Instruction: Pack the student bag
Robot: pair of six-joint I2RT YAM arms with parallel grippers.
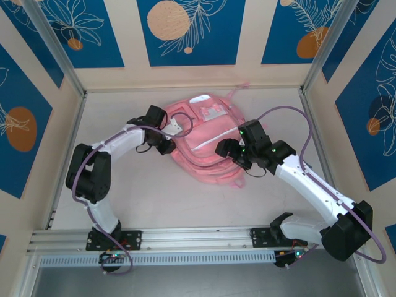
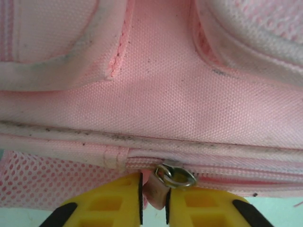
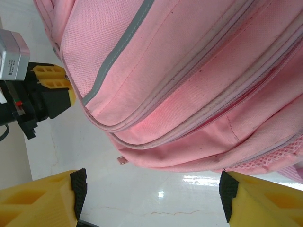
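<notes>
The student bag (image 1: 207, 145), a large pink backpack, lies flat in the middle of the table. My left gripper (image 1: 168, 141) is at the bag's left edge. In the left wrist view its yellow fingers (image 2: 109, 203) are shut on the small metal zipper pull (image 2: 156, 194) that hangs from a silver slider (image 2: 176, 175) on the pink fabric (image 2: 165, 94). My right gripper (image 1: 232, 151) hovers at the bag's right side, near its lower edge. Its jaws stand wide open over bare table (image 3: 151, 189), with the bag (image 3: 189, 71) just beyond the fingertips and nothing between them.
Patterned walls and metal frame posts (image 1: 59, 55) enclose the white table (image 1: 154, 198) on three sides. A rail (image 1: 198, 238) runs along the near edge by the arm bases. In the right wrist view the left gripper (image 3: 52, 90) shows beside the bag, and a small zipper tab (image 3: 122, 161) pokes out under it.
</notes>
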